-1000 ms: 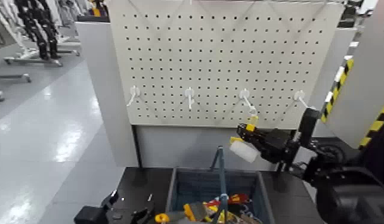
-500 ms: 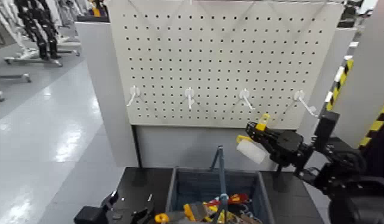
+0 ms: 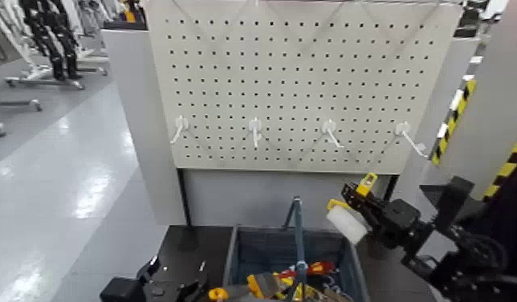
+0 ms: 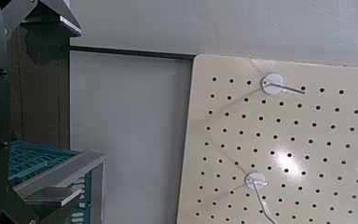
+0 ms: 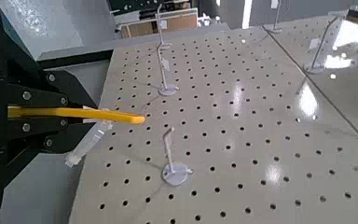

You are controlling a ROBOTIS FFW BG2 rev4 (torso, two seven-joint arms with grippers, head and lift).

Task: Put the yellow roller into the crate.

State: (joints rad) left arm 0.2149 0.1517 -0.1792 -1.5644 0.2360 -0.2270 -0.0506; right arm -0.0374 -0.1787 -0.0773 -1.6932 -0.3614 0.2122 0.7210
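My right gripper (image 3: pixel 360 201) is shut on the yellow roller (image 3: pixel 348 221). It holds the roller in the air in front of the pegboard, above the crate's far right corner. The white sleeve points down and right, and the yellow handle end points up. In the right wrist view the slim yellow handle (image 5: pixel 79 114) lies between the black fingers (image 5: pixel 37 140). The dark grey-blue crate (image 3: pixel 238 245) stands below on the black table, with its upright centre handle bar (image 3: pixel 299 233). My left gripper (image 3: pixel 153 283) rests low at the table's front left.
The white pegboard (image 3: pixel 302 80) carries several empty white hooks (image 3: pixel 331 131). The crate holds several yellow, orange and red tools (image 3: pixel 266 285). A yellow-and-black striped post (image 3: pixel 502 173) stands at the right. The crate corner (image 4: pixel 51 168) shows in the left wrist view.
My right gripper has carried the roller right, away from the pegboard hook and toward the crate's right side. The left arm has not moved.
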